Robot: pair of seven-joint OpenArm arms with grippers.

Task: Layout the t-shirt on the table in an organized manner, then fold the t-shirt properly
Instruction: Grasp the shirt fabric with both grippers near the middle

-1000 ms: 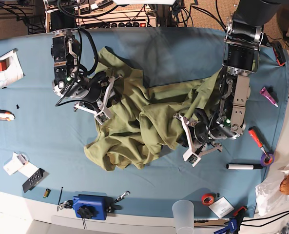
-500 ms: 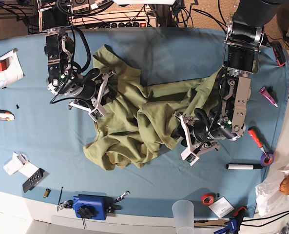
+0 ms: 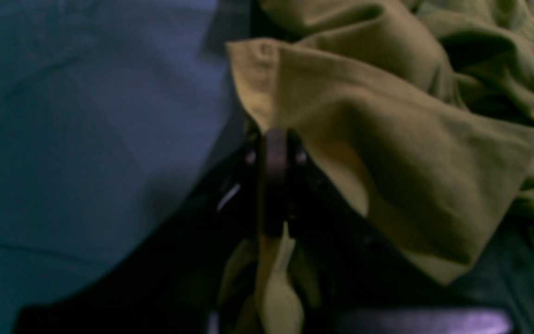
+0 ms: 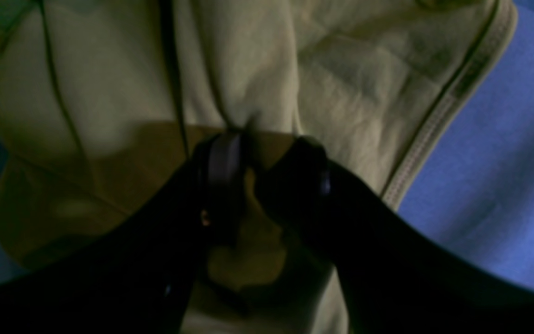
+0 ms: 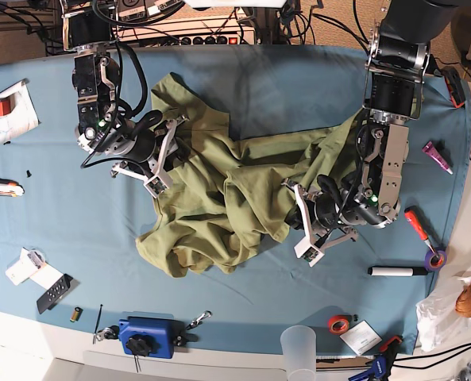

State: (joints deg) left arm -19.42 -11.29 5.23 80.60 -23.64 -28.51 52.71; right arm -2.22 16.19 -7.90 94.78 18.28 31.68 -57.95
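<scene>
Two claws grip the crumpled olive-green cotton t-shirt (image 5: 227, 198), heaped mid-bench on the teal-blue cloth-covered bench (image 5: 44, 214). Left claw (image 3: 274, 139) and right claw (image 4: 253, 139) are each closed on fabric. Spreading appears unfinished; folding remains untouched.

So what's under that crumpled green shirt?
The t-shirt lies bunched on the teal table; that cloth shows all around it. Anything else beneath is hidden by the folds. Both grippers, left and right, pinch its fabric.
</scene>
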